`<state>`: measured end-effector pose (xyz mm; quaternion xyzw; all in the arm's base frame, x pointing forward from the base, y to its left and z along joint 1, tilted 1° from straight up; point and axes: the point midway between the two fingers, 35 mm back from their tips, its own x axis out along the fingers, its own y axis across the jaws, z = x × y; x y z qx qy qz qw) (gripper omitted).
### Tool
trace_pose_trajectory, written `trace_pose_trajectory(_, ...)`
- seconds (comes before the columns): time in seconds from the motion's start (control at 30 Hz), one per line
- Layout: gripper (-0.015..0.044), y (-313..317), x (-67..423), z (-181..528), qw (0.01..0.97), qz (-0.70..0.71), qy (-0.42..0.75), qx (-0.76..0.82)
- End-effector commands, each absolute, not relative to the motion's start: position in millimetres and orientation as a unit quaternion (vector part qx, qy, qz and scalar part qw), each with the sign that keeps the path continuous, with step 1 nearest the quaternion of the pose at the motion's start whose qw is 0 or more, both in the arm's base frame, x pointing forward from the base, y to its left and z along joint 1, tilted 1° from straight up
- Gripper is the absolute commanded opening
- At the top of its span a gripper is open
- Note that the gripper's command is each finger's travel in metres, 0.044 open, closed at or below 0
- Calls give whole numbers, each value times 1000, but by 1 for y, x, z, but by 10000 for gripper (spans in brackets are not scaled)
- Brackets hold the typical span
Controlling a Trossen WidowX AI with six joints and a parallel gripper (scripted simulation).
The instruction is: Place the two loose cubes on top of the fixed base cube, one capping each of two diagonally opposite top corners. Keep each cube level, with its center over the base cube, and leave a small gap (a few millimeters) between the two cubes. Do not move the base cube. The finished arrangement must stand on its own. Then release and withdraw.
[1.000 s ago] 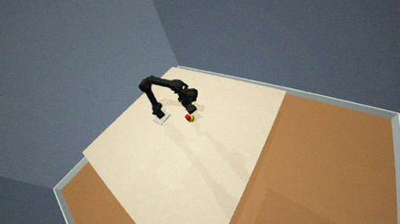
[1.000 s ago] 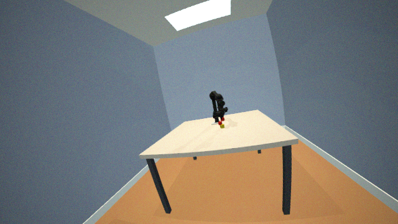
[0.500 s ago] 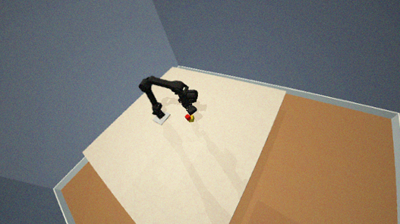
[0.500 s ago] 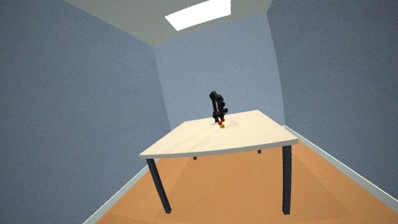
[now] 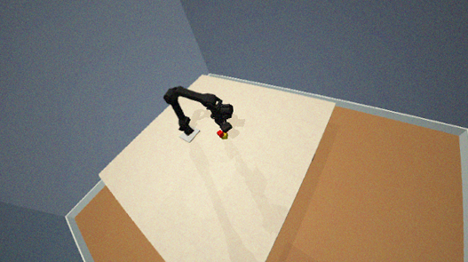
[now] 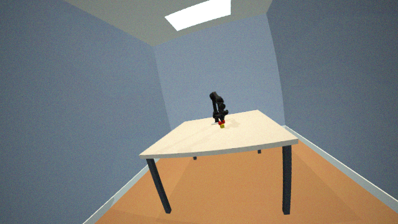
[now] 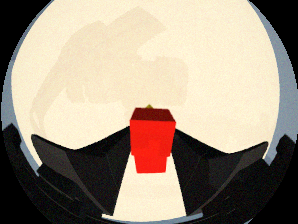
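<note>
The yellow base cube (image 5: 224, 137) (image 6: 222, 126) stands on the table; only a small yellow tip (image 7: 149, 106) shows past the held cube in the wrist view. One loose red cube (image 5: 220, 133) (image 6: 220, 123) rests on the base cube's side nearer the arm's base; it partly shows below the held cube in the wrist view. My gripper (image 5: 226, 130) (image 6: 222, 121) (image 7: 151, 131) points down, shut on the other red cube (image 6: 223, 122) (image 7: 152, 140), just above or at the base cube's top. Whether the held cube touches the base, and any gap between the red cubes, cannot be told.
The pale table (image 5: 168, 175) (image 6: 193, 140) carries the arm's light mounting plate (image 5: 189, 139) (image 6: 214, 124), a short way from the cubes. The black arm (image 5: 189, 95) (image 6: 214, 96) arches over from this plate. The arm's shadow falls on the table.
</note>
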<state>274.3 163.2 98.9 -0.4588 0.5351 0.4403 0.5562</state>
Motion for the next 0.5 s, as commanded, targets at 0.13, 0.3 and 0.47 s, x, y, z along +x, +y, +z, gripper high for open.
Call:
trace_pose_trajectory(0.13,105,163,273,91,553,442,538,-458)
trace_pose_trajectory(0.3,105,163,273,91,553,442,538,-458)
trace_pose_trajectory(0.47,105,163,273,89,554,441,539,-456)
